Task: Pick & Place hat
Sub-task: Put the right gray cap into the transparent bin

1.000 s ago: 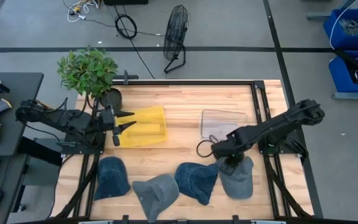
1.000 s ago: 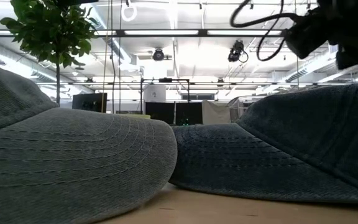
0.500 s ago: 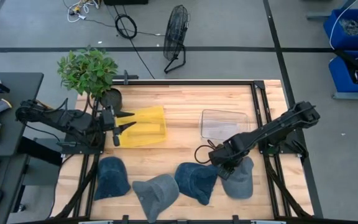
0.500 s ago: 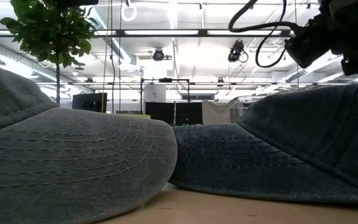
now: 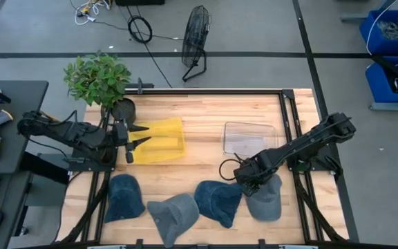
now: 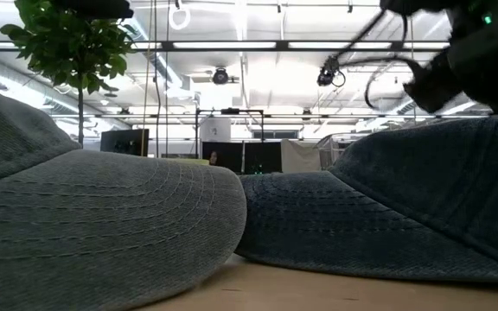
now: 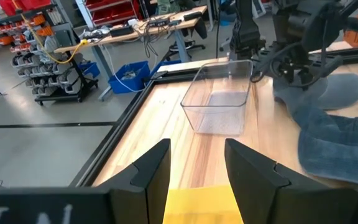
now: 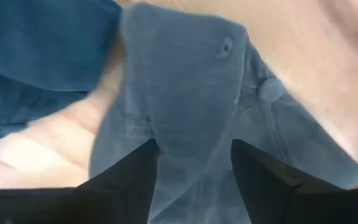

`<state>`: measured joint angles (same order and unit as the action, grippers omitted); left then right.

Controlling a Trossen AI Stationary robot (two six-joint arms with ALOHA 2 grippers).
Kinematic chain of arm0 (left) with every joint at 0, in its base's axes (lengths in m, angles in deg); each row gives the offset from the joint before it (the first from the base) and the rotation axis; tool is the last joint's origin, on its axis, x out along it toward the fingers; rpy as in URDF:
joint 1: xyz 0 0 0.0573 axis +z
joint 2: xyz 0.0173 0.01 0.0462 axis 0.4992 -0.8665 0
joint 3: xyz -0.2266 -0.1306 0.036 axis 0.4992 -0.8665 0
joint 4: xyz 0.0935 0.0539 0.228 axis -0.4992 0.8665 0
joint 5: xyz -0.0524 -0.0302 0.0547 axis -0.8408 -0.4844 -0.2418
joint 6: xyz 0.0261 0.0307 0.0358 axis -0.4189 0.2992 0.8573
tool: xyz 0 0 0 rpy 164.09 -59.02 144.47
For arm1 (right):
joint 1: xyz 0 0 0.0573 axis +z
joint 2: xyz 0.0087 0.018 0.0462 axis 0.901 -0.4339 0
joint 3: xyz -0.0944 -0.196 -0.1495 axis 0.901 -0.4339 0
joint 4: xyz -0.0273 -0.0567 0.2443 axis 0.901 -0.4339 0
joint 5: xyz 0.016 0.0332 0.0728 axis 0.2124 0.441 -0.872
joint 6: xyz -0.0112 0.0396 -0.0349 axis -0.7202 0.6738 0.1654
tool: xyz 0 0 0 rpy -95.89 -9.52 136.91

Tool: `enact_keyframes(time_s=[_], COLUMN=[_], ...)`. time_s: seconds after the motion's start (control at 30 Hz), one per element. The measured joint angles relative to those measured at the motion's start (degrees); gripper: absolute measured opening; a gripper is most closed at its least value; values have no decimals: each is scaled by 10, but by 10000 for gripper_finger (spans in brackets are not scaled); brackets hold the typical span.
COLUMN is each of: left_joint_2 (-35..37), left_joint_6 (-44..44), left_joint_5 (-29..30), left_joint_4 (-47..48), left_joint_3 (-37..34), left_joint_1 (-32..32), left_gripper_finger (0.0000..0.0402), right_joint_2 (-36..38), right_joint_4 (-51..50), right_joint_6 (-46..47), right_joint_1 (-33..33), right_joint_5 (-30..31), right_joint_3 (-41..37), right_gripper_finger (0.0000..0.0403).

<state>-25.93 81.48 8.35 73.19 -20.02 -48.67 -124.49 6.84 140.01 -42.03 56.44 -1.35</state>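
Several denim hats lie crown up along the table's near edge. The grey-blue hat (image 5: 267, 199) is the rightmost, beside a darker blue hat (image 5: 218, 200). My right gripper (image 5: 249, 180) hangs open just above the grey-blue hat's left side. In the right wrist view its gripper (image 8: 191, 186) straddles a raised ridge of the crown (image 8: 191, 106), near the top button (image 8: 271, 89). My left gripper (image 5: 138, 135) waits open at the yellow bin's (image 5: 161, 142) left end, with the left wrist view's gripper (image 7: 196, 168) over the bin. My right gripper comes at the grey-blue hat's crown (image 8: 185, 143) from above, pointing down, with one open finger (image 8: 129, 180) on each side of the raised ridge. Whether the fingers touch the cloth, I cannot tell. The hat lies on the table.
A clear plastic container (image 5: 249, 138) stands on the table just beyond the right gripper. Two more hats (image 5: 123, 197) (image 5: 173, 214) lie toward the near left. A potted plant (image 5: 101, 79) stands at the far left corner. Bare wood shows along the far edge.
My right gripper has come down a little toward the grey-blue hat. The left arm has kept still.
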Motion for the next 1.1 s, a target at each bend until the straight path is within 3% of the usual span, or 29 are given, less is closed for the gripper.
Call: enact_keyframes(time_s=[0.23, 0.5, 0.67, 0.87, 1.1], left_joint_2=[0, 0, 0, 0, 0], left_joint_6=[0, 0, 0, -17, -19], left_joint_5=[0, 0, 0, 0, 0], left_joint_4=[2, 11, 11, 10, 9], left_joint_3=[0, 0, 0, 0, 0], left_joint_1=[0, 0, 0, 0, 0], left_gripper_finger=[156, 156, 156, 156, 156], right_joint_2=[0, 0, 0, 0, 1], right_joint_4=[112, 126, 123, 31, -241], right_joint_6=[31, 1, -69, -151, -200], right_joint_1=[-2, -1, 1, -1, -2], right_joint_5=[-18, -75, -109, -119, -44], right_joint_3=[-49, -26, 34, 156, 315], right_gripper_finger=[176, 15, 27, 7, 11])
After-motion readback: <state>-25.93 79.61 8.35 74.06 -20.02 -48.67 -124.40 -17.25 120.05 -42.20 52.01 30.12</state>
